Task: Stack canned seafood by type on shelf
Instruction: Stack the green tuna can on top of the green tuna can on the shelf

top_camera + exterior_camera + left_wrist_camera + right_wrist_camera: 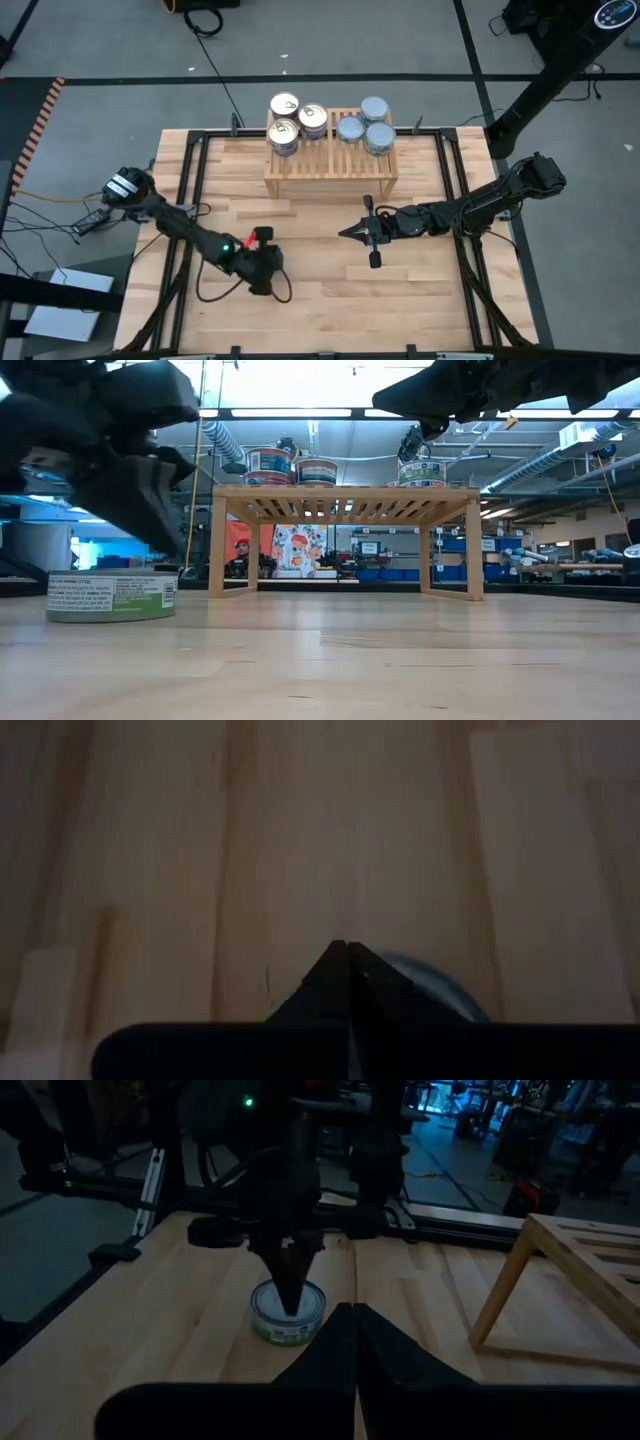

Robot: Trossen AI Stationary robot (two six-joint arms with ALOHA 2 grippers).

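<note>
One tin (288, 1318) with a blue-grey top and a green label (110, 596) stands on the table's near left part. My left gripper (290, 1298) is shut and slants down over that tin; in the high view the gripper (268, 278) hides it. Three gold-topped tins (290, 120) and three blue-grey tins (368, 125) stand on the slatted top of the wooden shelf (330, 168) at the far middle. My right gripper (347, 232) hangs shut above the table's middle, pointing toward the left arm, with nothing in it. My left gripper has its shut fingertips (291, 1285) slanting down from above over the top of the tin (452, 996), near its rim. Whether they touch the top, I cannot tell. The tin stands upright with its base on the table.
Bare planks (330, 290) lie between the two grippers and the table's near edge. A black frame (445, 150) runs around the tabletop. The shelf's legs (218, 545) leave an open space under its top. A cable (205, 295) loops beside the left arm.
</note>
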